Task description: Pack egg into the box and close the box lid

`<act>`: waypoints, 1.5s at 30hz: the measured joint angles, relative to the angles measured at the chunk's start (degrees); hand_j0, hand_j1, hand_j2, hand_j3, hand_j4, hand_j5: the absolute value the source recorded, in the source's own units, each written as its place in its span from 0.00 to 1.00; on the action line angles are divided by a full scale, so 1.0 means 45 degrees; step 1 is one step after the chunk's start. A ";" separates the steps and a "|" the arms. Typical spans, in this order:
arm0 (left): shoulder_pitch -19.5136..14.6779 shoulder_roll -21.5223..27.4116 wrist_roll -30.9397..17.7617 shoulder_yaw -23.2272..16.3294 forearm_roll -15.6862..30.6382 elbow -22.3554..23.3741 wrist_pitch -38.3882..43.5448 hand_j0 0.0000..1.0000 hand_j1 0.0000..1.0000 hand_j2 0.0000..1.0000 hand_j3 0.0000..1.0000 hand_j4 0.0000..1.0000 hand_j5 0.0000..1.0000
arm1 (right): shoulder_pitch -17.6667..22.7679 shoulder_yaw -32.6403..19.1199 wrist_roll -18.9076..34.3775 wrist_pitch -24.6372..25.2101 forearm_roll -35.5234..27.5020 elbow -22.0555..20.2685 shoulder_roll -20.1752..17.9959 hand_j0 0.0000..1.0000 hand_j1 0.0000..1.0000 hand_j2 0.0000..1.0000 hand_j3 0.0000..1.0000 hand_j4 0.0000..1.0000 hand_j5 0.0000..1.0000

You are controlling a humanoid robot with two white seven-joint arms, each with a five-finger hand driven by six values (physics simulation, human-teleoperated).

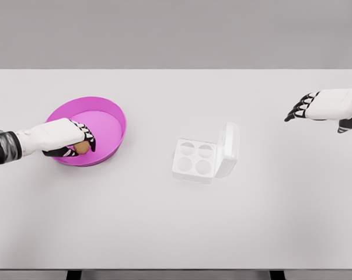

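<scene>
A brown egg (82, 147) lies inside the magenta bowl (108, 114) at the table's left. My left hand (76, 143) reaches into the bowl with its fingers curled around the egg. To the right of the bowl stands the white egg box (194, 160), its several cups showing nothing inside. Its lid (229, 147) is raised on the right side. My right hand (307, 108) hovers above the table at the far right, fingers relaxed and holding nothing.
The white table (176, 227) spreads wide around the bowl and the box. Its front edge runs along the bottom of the view and its back edge meets a grey wall.
</scene>
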 measured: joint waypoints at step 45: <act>-0.0722 -0.1215 -0.0013 0.0138 0.1412 -0.1803 0.0001 0.43 0.43 0.43 0.43 0.43 0.43 | 0.0019 -0.0032 0.0006 0.0000 -0.0005 -0.0016 -0.0043 1.00 1.00 1.00 1.00 1.00 1.00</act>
